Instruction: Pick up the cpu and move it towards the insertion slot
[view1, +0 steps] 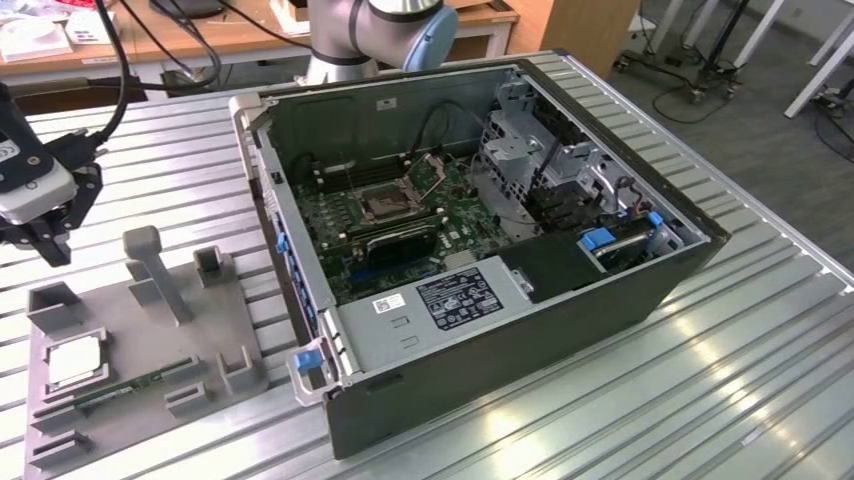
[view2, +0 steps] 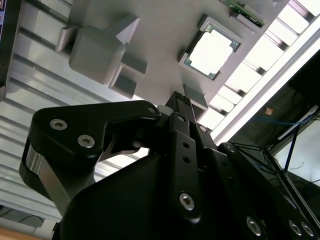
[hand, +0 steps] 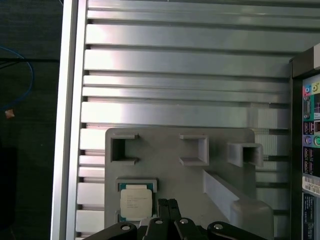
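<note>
Hovering over the grey holder plate (view1: 127, 330): tool (view1: 56, 252), fingers pressed together, nothing held.

Item: cpu (view1: 74, 362), lying flat in a square pocket near the plate's edge that runs along the table (view1: 747, 380) edge; well apart from the insertion slot (view1: 387, 205) inside the open computer case (view1: 561, 330).

Handling, judged: light, thin, rigid. The polished metal top is probably slippery and the underside delicate. Best taken by two opposite side rims, kept level.

Obscured: in the first wrist view the tool covers the cpu's nearest edge. Finger room beside the pocket walls is hard to make out, and the slot's interior is too small to tell.
</note>
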